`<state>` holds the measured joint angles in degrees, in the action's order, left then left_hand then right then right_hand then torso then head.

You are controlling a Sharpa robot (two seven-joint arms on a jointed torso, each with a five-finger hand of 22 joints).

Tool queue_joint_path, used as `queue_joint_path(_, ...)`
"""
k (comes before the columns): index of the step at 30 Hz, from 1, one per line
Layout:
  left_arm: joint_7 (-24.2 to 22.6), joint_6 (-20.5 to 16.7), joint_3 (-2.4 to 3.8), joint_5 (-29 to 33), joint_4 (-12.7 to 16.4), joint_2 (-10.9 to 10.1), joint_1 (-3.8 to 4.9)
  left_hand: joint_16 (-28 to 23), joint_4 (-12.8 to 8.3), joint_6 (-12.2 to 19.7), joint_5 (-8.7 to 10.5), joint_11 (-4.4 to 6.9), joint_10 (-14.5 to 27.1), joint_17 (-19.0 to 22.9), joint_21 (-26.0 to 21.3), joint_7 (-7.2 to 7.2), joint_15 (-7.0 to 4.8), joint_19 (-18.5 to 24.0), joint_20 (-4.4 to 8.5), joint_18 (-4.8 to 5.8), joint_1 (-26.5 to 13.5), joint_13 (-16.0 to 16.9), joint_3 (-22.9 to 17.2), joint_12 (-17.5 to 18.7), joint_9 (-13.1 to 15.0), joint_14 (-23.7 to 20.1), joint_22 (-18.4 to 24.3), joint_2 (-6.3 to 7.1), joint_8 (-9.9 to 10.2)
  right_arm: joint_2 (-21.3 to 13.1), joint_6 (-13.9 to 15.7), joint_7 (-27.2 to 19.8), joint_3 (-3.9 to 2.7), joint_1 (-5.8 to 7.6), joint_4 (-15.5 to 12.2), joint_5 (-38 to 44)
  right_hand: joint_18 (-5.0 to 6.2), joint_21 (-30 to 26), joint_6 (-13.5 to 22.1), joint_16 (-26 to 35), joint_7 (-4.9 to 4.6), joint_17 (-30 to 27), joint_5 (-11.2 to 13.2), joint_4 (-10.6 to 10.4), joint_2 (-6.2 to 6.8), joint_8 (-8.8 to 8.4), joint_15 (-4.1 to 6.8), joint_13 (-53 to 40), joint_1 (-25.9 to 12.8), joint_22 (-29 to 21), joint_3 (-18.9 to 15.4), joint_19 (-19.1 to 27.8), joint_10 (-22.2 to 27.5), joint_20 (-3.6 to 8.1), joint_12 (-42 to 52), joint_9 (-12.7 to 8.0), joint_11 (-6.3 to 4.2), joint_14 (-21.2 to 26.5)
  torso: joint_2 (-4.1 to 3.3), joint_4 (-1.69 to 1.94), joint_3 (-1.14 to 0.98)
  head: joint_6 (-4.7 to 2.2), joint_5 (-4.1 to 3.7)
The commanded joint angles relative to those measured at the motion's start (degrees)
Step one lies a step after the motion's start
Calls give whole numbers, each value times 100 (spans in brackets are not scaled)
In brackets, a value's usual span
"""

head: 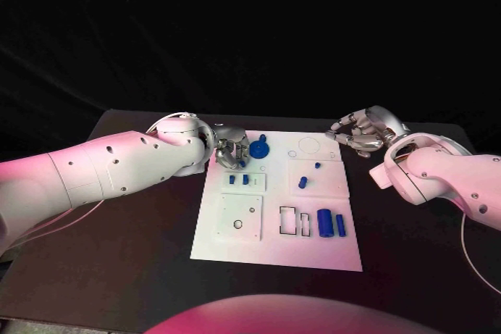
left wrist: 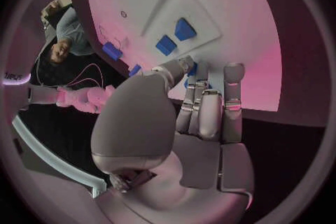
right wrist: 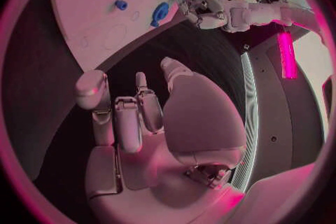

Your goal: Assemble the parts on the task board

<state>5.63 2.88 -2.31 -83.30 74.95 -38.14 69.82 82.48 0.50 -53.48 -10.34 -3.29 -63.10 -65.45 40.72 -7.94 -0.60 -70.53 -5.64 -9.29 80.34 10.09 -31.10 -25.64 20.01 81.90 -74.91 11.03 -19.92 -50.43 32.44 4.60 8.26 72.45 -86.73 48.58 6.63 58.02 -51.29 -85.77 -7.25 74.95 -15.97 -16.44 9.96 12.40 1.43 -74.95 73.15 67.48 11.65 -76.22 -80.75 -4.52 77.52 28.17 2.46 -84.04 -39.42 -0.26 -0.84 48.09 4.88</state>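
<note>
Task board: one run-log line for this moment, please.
left hand: over board's far-left corner, by blue disc | right hand: off board, holds nothing | cylinders: loose

Left wrist view: left robot hand (left wrist: pixel 199 117) over the far-left corner of the task board (left wrist: pixel 231 17), fingers curled together; fingertips seem to touch a blue part (left wrist: pixel 190 70), contact unclear. Two blue parts (left wrist: pixel 175 37) lie on a raised plate at 12 o'clock from the fingers.
</note>
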Motion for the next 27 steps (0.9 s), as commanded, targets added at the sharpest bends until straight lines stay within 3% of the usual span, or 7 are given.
queue_joint_path(1,-43,-17,0,32,6,12,-2,12,-28,95,11,-31,-16,4,27,-3,33,25,-9,81,-61,10,24,39,-21,16,-370,2,76,-1,-23,-40,0,-3,-7,33,38,0,-11,20,23,513,-30,-3,4,19,25,-203,-6,-1,27,15,19,6,-10,5,-11,-350,-1,-6,0,-1,4)
queue_joint_path(7,-28,-37,0,37,5,7,-2,-18,-1,233,-58,-37,8,97,13,-23,40,36,-19,77,-152,9,58,111,-46,-19,-362,50,193,-9,-22,-37,0,-3,-10,33,38,0,-11,20,23,513,-30,-3,4,19,25,-203,-6,-1,27,15,19,6,-10,5,-11,-350,-1,0,2,-1,-1)
queue_joint_path(27,42,-61,-1,38,37,-22,-2,-27,2,160,-108,-39,-9,122,-5,-15,42,46,-24,73,-180,24,81,137,-26,-31,-357,61,181,-16,-26,-30,0,-3,-5,36,38,0,-11,20,23,513,-30,-3,4,19,25,-203,-6,-1,27,15,19,6,-10,5,-11,-350,1,1,7,26,2)
